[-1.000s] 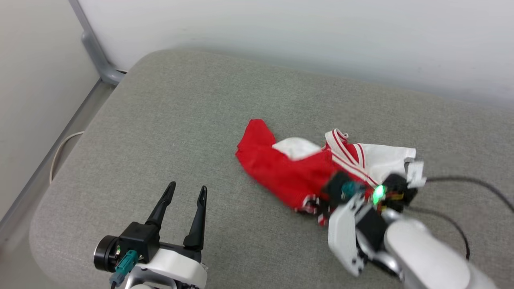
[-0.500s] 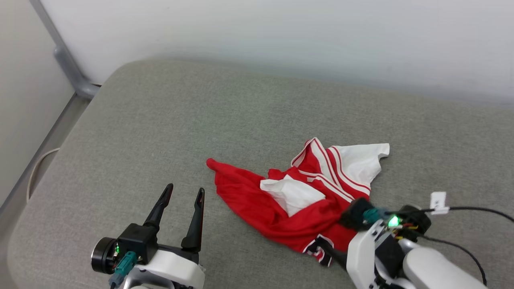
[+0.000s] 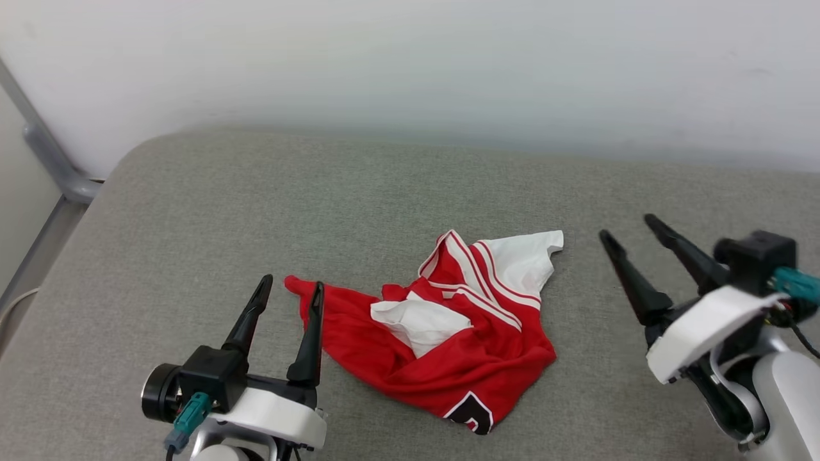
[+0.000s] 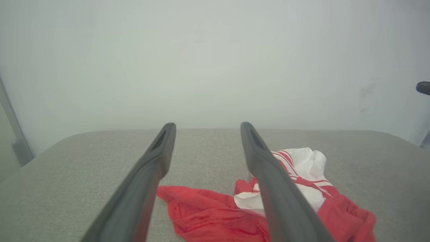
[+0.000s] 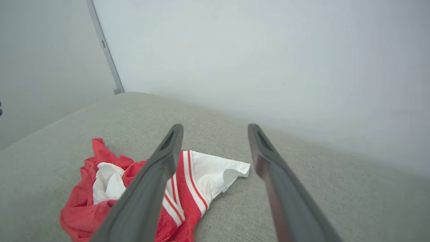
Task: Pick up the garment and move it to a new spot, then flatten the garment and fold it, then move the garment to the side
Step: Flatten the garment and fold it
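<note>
The garment (image 3: 448,333), a red jersey with white sleeves and striped trim, lies crumpled on the grey cushion (image 3: 320,205), a bit of black lettering showing at its near edge. My left gripper (image 3: 291,287) stands open at the lower left, its right fingertip over the garment's left corner. My right gripper (image 3: 628,227) stands open to the right of the garment, apart from it, with nothing between its fingers. The left wrist view shows the garment (image 4: 215,215) below and right of the open gripper (image 4: 205,126). The right wrist view shows the garment (image 5: 188,188) lower left, beneath the open gripper (image 5: 215,127).
A pale wall (image 3: 410,64) runs behind the cushion. A grey metal post (image 3: 45,153) stands at the far left beside the cushion's rounded corner. A dark cable (image 3: 804,336) trails from my right wrist.
My right gripper opened, let go of the garment and drew back to the right and up. The garment now lies loose. The head camera shifted, moving the whole scene in the picture.
</note>
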